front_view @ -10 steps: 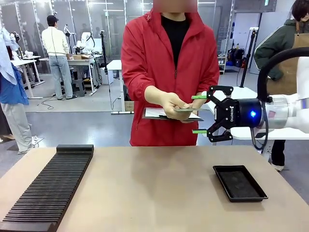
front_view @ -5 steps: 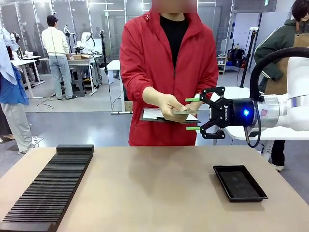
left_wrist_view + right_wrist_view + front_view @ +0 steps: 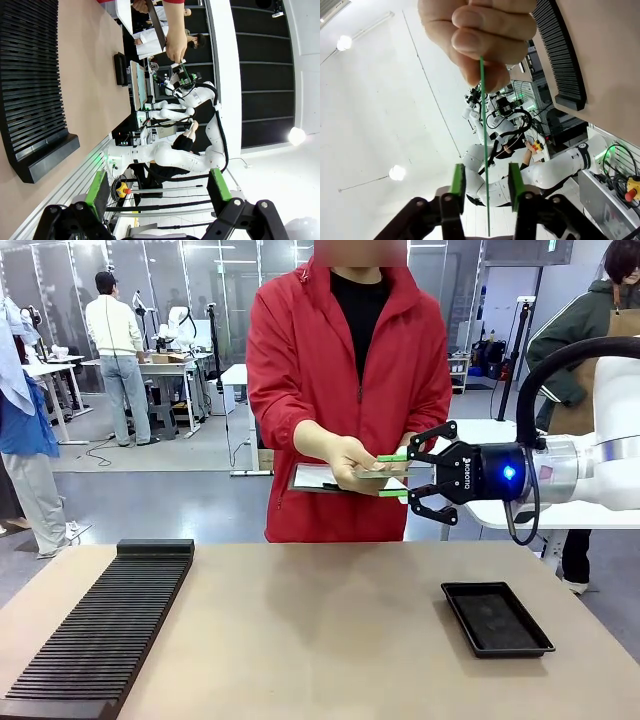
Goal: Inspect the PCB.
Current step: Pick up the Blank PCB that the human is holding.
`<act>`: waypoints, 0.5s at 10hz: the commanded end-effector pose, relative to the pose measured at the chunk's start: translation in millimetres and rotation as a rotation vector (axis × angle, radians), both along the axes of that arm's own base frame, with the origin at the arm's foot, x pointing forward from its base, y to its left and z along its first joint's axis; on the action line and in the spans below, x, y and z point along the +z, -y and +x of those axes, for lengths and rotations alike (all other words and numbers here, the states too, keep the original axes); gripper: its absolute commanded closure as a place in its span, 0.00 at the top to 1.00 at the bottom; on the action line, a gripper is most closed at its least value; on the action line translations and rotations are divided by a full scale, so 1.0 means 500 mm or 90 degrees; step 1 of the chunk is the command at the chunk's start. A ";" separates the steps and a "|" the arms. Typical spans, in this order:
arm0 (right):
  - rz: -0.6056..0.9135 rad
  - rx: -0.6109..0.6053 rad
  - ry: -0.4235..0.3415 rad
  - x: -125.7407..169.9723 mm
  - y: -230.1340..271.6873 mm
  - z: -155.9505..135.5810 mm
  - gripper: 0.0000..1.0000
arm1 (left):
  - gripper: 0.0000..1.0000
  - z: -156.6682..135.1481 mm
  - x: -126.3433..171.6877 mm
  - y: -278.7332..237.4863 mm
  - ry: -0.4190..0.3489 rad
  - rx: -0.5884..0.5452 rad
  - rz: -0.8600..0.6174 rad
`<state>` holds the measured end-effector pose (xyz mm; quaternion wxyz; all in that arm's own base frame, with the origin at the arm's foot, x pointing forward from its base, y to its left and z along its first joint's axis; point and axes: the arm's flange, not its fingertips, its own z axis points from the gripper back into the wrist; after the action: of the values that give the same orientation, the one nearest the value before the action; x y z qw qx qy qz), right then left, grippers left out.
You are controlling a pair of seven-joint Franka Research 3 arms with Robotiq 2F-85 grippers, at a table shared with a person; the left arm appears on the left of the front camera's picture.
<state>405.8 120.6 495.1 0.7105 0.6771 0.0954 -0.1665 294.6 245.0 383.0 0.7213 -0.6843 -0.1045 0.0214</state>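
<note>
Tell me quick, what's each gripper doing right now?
Left gripper: open, holding nothing.
Right gripper: partly open around the PCB, pads not touching it.
Person's hand: holding the PCB.

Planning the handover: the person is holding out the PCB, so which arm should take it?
Right. The right gripper has its pads either side of the PCB held in the person's hand. The left gripper hangs open, far from it.

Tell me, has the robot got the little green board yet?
Almost. Done: the right gripper sits around the PCB, one green pad on each side. In hand: the right wrist view shows small gaps between pads and board, so the grip is not tight, and the person's hand holds the other end. Left: clamping, the person letting go, then the inspection itself. The left gripper is open.
</note>
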 end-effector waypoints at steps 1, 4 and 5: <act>-0.001 0.002 -0.016 0.005 -0.008 -0.005 0.14 | 1.00 -0.002 0.001 -0.002 0.000 0.002 0.005; -0.005 0.001 -0.012 0.008 -0.010 -0.011 0.00 | 1.00 -0.002 0.001 -0.002 0.000 0.002 0.005; -0.005 0.001 -0.012 0.008 -0.011 -0.012 0.00 | 1.00 -0.002 0.001 -0.002 0.000 0.002 0.005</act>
<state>403.9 123.9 496.4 0.7116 0.6766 0.0968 -0.1625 294.6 245.0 383.0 0.7213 -0.6843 -0.1045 0.0214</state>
